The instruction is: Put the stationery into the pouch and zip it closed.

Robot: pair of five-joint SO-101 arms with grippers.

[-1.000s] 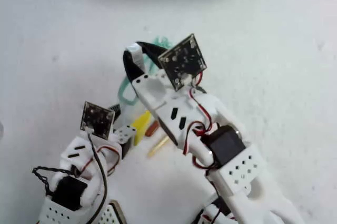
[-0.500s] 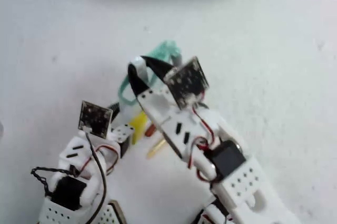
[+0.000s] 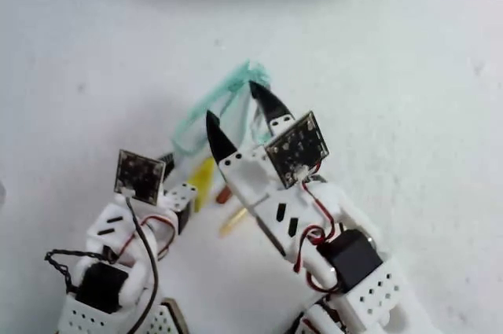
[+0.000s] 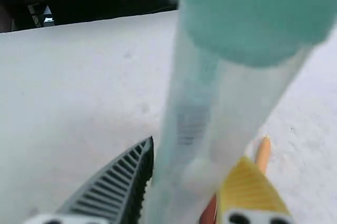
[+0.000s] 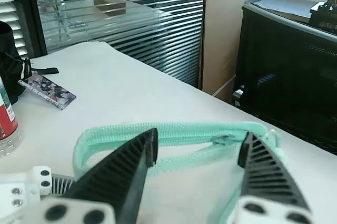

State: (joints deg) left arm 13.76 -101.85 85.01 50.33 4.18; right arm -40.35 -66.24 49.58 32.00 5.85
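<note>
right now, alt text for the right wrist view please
The open right gripper hangs over the teal zip edge of a pouch lying on a white table. Window blinds stand behind.

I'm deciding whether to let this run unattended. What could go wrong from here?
The right gripper is open over the zip of the pouch; the zip pull is small, so closing may catch only tape.
A pencil lies on the table outside the pouch; zipping now would likely leave it out.
The left gripper pinches one end of the pouch, which could slip under a pull.
</note>
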